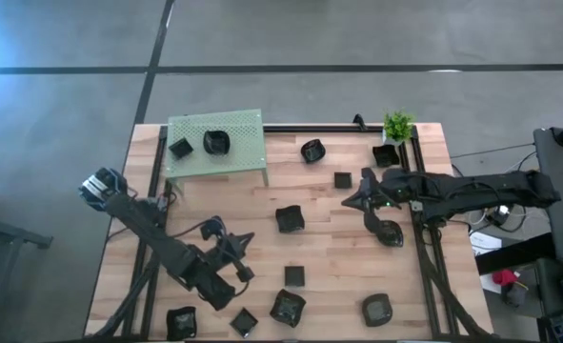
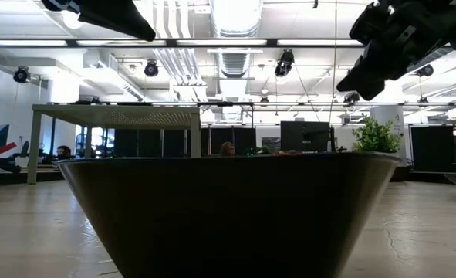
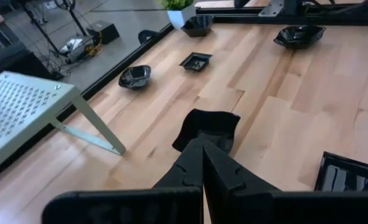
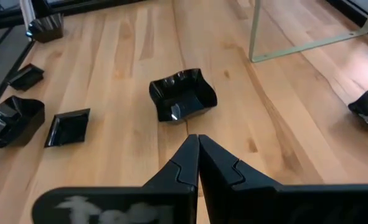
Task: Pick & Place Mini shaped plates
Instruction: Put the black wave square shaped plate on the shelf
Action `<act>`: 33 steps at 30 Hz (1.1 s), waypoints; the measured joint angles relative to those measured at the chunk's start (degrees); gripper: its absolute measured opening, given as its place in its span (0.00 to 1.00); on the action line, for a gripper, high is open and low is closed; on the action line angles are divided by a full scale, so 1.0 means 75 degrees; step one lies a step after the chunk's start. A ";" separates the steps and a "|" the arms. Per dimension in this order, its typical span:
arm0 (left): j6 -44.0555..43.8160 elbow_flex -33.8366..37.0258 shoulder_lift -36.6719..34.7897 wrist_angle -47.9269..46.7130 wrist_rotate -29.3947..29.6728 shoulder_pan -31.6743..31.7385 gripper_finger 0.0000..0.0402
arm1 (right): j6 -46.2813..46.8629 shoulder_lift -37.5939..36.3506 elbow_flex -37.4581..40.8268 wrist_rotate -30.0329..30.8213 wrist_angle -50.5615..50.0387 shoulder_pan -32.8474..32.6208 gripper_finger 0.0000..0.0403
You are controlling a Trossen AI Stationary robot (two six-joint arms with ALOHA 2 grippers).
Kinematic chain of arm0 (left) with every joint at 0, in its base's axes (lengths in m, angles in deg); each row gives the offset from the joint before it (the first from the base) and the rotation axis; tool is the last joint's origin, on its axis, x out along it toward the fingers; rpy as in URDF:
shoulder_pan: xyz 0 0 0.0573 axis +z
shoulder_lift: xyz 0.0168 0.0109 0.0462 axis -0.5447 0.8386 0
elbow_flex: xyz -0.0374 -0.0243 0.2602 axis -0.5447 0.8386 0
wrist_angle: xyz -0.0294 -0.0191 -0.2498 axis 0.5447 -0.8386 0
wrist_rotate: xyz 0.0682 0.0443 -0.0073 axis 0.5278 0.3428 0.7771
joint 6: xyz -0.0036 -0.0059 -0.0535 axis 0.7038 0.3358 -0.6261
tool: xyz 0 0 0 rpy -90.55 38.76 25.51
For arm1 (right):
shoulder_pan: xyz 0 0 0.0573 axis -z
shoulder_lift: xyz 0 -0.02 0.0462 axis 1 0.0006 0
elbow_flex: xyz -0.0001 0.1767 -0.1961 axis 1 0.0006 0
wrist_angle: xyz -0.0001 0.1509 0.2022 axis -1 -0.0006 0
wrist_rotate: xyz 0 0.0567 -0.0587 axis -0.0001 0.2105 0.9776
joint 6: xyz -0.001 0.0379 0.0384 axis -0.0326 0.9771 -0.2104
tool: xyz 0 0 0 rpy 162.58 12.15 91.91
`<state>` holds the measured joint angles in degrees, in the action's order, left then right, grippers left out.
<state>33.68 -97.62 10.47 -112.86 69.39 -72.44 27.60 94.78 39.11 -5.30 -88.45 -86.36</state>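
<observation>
Hovering with both the left gripper (image 3: 202, 152) and right gripper (image 4: 198, 149) pinched empty, I should spread fingers before descending onto the ruffled square plate (image 1: 290, 219) lying mid-table between them.

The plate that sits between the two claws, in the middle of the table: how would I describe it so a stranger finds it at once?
Start at the green perforated platform at the table's far left corner, then move toward the table's middle. There sits a square black plate with raised, wavy walls, alone on bare wood. The flat small squares nearby are shallower, and the two dishes on the platform stand raised above the wood.
</observation>
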 joint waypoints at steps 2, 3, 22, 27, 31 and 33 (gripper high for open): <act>0.0177 0.0000 0.0053 0.0021 0.0000 0.0000 0.00 | -0.0078 0.0168 0.0000 0.0000 0.0153 0.0000 0.02; 0.0219 0.0000 0.0071 0.0034 -0.0001 -0.0003 0.00 | -0.0077 0.0258 0.0000 0.0000 0.0204 0.0001 0.02; 0.0834 0.0000 0.0021 0.0091 0.0113 0.0003 0.00 | -0.0577 0.2406 -0.0248 -0.0285 0.2476 -0.0002 0.22; 0.1015 0.0000 0.0015 0.0091 0.0113 0.0009 0.00 | -0.0988 0.3395 -0.0250 -0.0283 0.3725 0.0001 0.25; 0.1145 0.0000 0.0015 0.0091 0.0113 0.0009 0.00 | -0.1153 0.4218 -0.0564 -0.0281 0.4003 0.0006 0.24; 0.1160 0.0000 0.0015 0.0090 0.0113 0.0010 0.00 | -0.1353 0.4660 -0.0809 -0.0283 0.4005 0.0004 0.23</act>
<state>42.38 -97.62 10.59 -112.19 70.24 -72.37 17.45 129.73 33.04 -7.42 -58.41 -86.33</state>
